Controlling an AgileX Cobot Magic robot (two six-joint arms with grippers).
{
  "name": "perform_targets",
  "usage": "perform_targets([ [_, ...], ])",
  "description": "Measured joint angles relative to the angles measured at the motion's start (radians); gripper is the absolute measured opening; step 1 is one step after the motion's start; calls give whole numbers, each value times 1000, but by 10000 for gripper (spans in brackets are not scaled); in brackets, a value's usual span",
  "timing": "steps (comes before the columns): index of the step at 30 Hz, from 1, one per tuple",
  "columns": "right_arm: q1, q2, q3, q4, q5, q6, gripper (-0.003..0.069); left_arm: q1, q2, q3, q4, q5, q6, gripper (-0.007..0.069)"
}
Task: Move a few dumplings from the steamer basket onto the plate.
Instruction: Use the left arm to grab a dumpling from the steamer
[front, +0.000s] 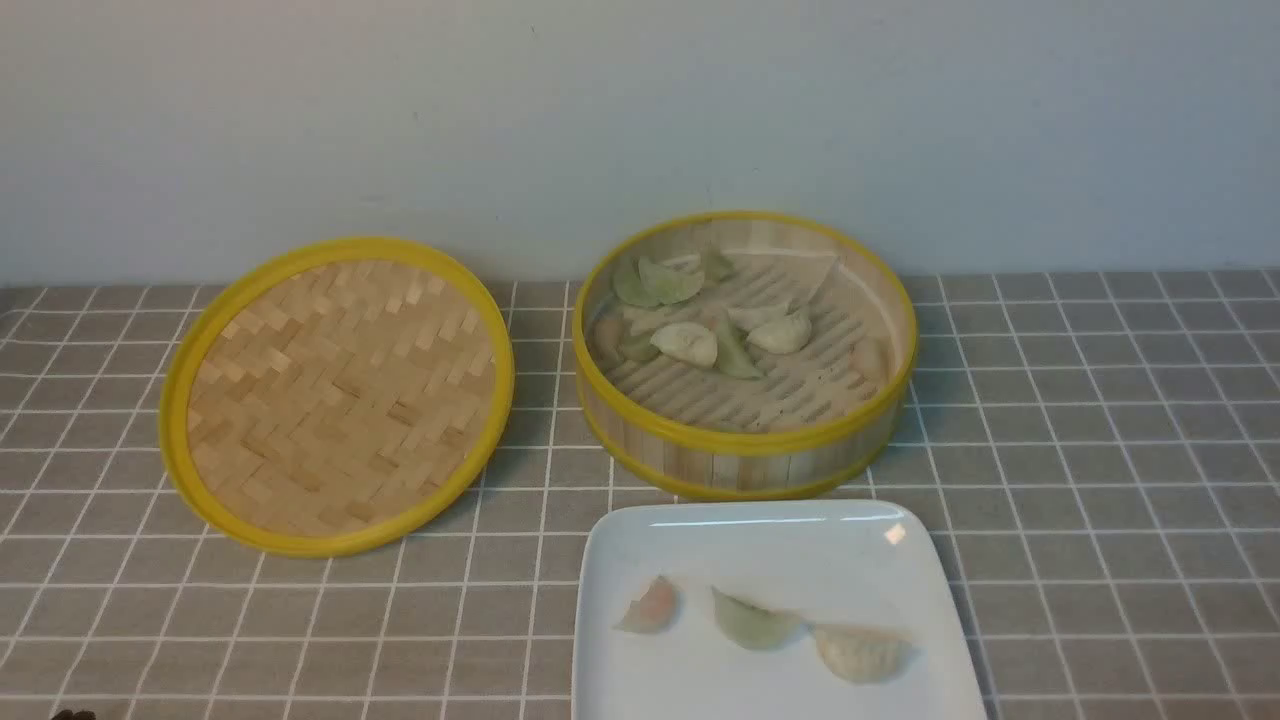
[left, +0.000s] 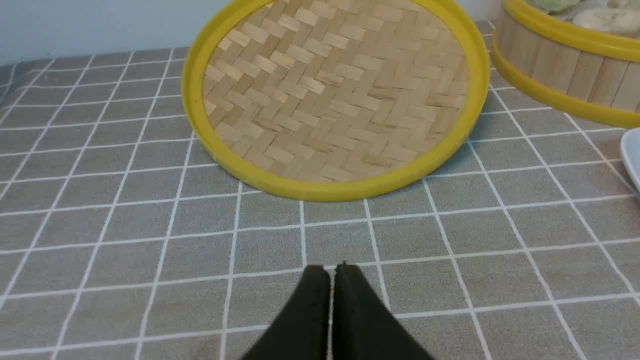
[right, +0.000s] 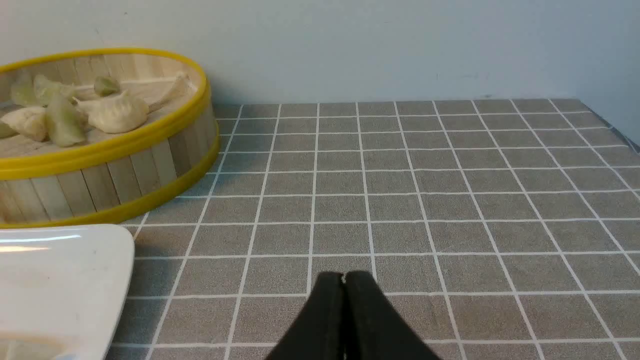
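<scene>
The steamer basket (front: 745, 455) stands at the table's middle back with several pale and green dumplings (front: 688, 343) inside. In front of it lies the white plate (front: 770, 535), bearing a pinkish dumpling (front: 650, 606), a green one (front: 750, 621) and a cream one (front: 860, 652). My left gripper (left: 332, 270) is shut and empty over the cloth, short of the lid. My right gripper (right: 344, 276) is shut and empty over bare cloth, to the right of the plate (right: 55, 280) and basket (right: 120, 170). Neither gripper shows in the front view.
A flat woven yellow-rimmed lid (front: 335, 395) lies left of the basket, also seen in the upper middle of the left wrist view (left: 335, 95). A grey checked cloth (front: 1100, 450) covers the table, and a pale wall (front: 640, 120) stands right behind.
</scene>
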Motion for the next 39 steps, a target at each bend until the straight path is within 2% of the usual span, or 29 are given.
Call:
perform_targets([
  [30,0,0,0,0,0,0,-11,0,0,0,15,0,8,-5],
  [34,0,0,0,8,-5,5,-11,0,0,1,23,-40,-20,-5],
  [36,0,0,8,70,-54,46,-11,0,0,1,-39,-109,-76,-5],
  [39,0,0,8,280,-199,175,-11,0,0,1,-184,-235,-184,-5],
])
